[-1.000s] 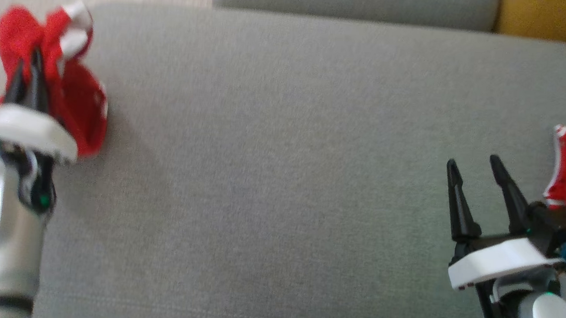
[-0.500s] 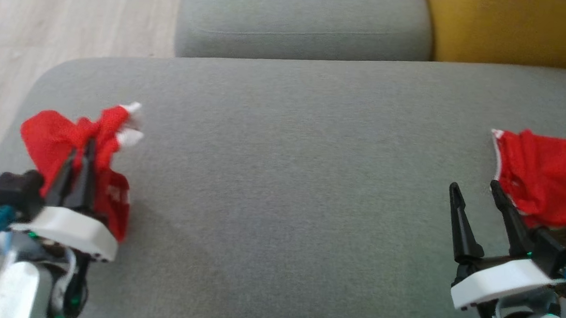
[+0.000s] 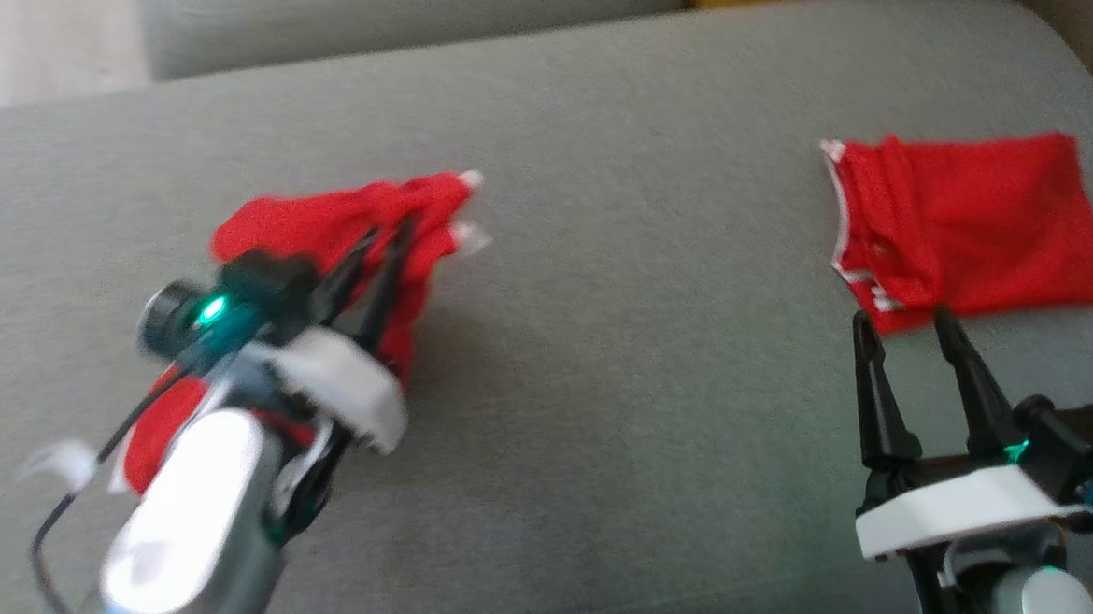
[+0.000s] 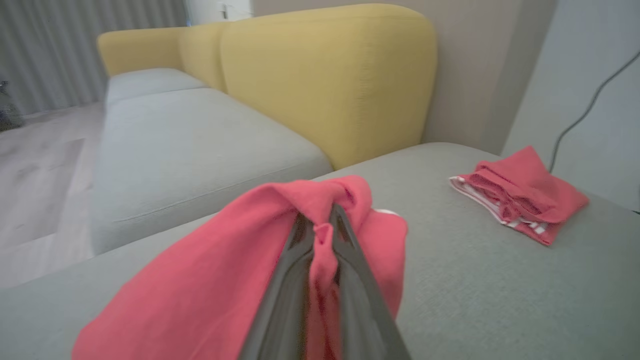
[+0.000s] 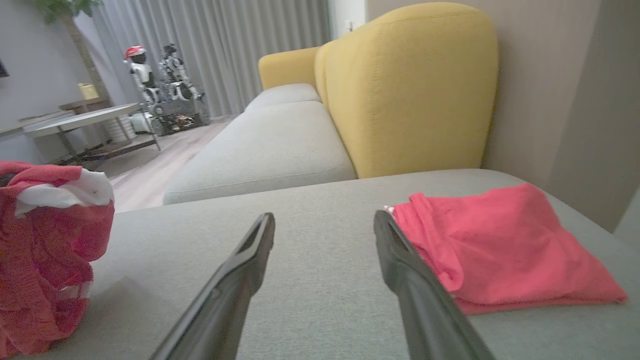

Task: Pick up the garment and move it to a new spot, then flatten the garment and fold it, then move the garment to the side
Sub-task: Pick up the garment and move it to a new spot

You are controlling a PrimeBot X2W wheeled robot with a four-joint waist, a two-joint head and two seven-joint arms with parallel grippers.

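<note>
We are working over a broad grey seat cushion [image 3: 615, 423] with a yellow backrest [image 4: 325, 80] behind it. Most of the cushion between our two arms is bare fabric.

The garment [image 3: 326, 221], red with white trim, is at the left-centre of the cushion. It is bunched and hangs from our left tool [image 3: 390, 229]. The fingers are pinched nearly together on a fold of the cloth, as the left wrist view shows plainly. The rest drapes down around them and trails back beside the forearm. Crumpled like this, we cannot tell its long axis or whether its lower part touches the cushion.

A folded red piece [image 3: 981, 227] lies flat at the far right of the cushion, well apart from the garment.

Our right tool [image 3: 899, 318] stands wide and holds nothing. Its tips are just short of the folded piece's near edge.

We judge the carry to a new spot to be under way, and the bare stretch lies to the garment's right. The left arm has the garment. The right tool is far across that stretch, so it would need to come leftward before it could help spread the garment.
</note>
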